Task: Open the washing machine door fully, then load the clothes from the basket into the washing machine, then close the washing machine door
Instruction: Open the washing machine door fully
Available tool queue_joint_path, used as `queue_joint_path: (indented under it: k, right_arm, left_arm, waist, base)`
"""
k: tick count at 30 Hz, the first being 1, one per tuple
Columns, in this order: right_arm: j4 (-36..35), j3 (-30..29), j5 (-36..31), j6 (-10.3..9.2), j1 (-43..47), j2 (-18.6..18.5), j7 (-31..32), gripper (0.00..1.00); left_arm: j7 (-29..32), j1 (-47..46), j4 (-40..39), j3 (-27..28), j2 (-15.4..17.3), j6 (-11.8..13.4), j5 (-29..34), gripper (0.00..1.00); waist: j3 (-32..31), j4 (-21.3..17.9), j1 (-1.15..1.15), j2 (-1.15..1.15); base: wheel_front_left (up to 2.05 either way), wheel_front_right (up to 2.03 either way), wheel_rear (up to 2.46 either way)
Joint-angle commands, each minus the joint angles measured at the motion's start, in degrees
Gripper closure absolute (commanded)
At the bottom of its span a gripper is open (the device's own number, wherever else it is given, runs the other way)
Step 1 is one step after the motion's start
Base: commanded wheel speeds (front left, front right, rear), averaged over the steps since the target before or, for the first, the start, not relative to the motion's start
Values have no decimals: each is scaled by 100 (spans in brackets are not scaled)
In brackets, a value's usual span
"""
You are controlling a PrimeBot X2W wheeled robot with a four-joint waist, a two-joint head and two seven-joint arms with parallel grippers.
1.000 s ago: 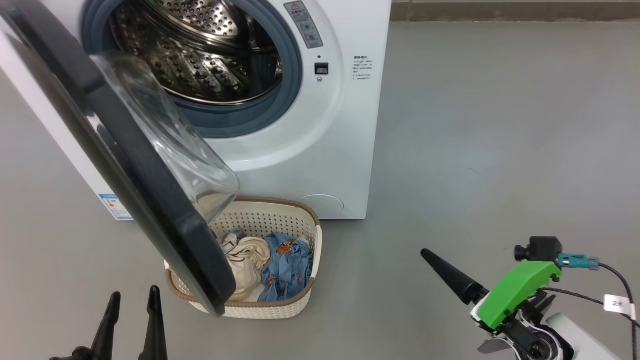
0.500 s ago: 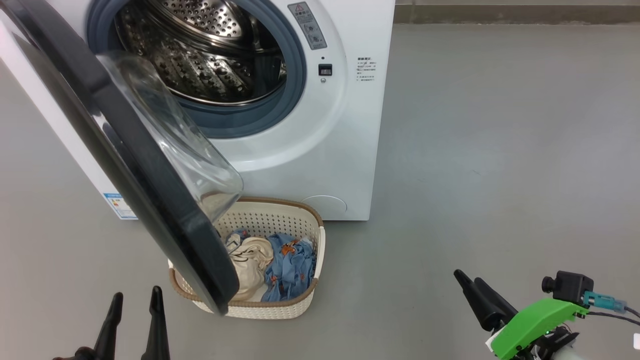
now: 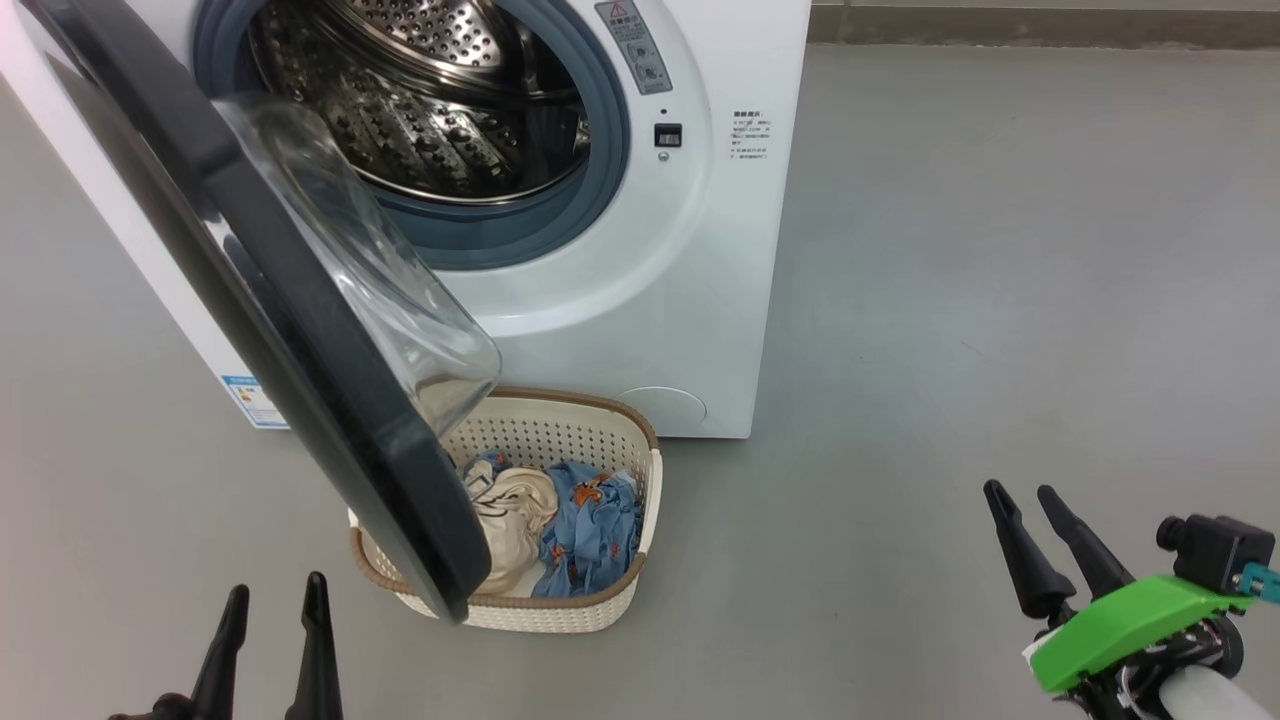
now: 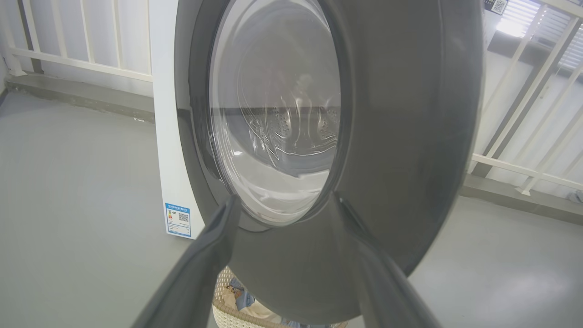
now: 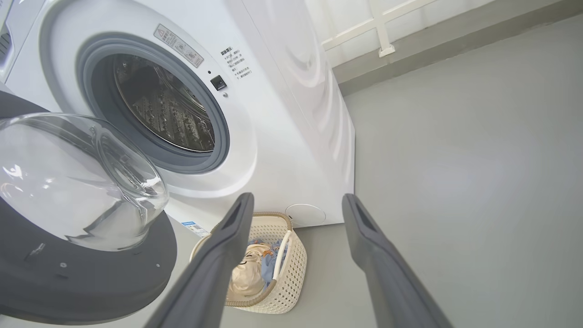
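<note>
The washing machine (image 3: 700,250) is standing on the grey floor (image 3: 950,300), and the upper edge of the head view is cutting off its top. The washing machine door (image 3: 300,330) is hanging open toward the camera. Its black ring is covering the left part of the basket (image 3: 600,612), which is sitting on the floor just in front of the machine, below the door's lower edge. The clothes (image 3: 590,520) are lying inside the basket, a cream-white piece beside a light-blue one with small orange figures. I cannot tell how many pieces there are, because the door is hiding part of the pile. The steel drum (image 3: 440,120) is showing through the opening, and the holes in its wall are plain to see.

The left fingers (image 3: 312,640) are pointing up at the lower left, spread wide and holding nothing, near the door's lower edge but apart from it. The bottom edge is cutting off their base. The right fingers (image 3: 1025,560) are also standing wide and empty at the lower right, well apart from the basket. A green cover (image 3: 1130,620) is hiding much of that wrist.
</note>
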Motion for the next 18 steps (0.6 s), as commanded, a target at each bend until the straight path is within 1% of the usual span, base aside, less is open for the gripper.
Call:
queue_joint_path:
  k: [1,7,10,18]
  right_arm:
    - [-178,-97,-366,33,164,-20,-73,0]
    - [-707,-802,-1642,33,497,260,-73,0]
    - [-936,-970,-2146,33,632,338,-74,0]
    - [-1189,-1324,-2880,33,966,518,-74,0]
  left_arm:
    - [-37,-192,-84,165,50,3,70,0]
    - [-37,-215,-90,153,56,3,74,0]
    - [-37,-212,-92,149,61,3,73,0]
    - [-37,-202,-79,129,78,3,54,0]
  waist:
    - [1,11,0,0]
    - [8,26,0,0]
    - [2,30,0,0]
    - [-25,47,0,0]
  base:
    - [0,0,0]
    - [0,0,0]
    - [0,0,0]
    - [0,0,0]
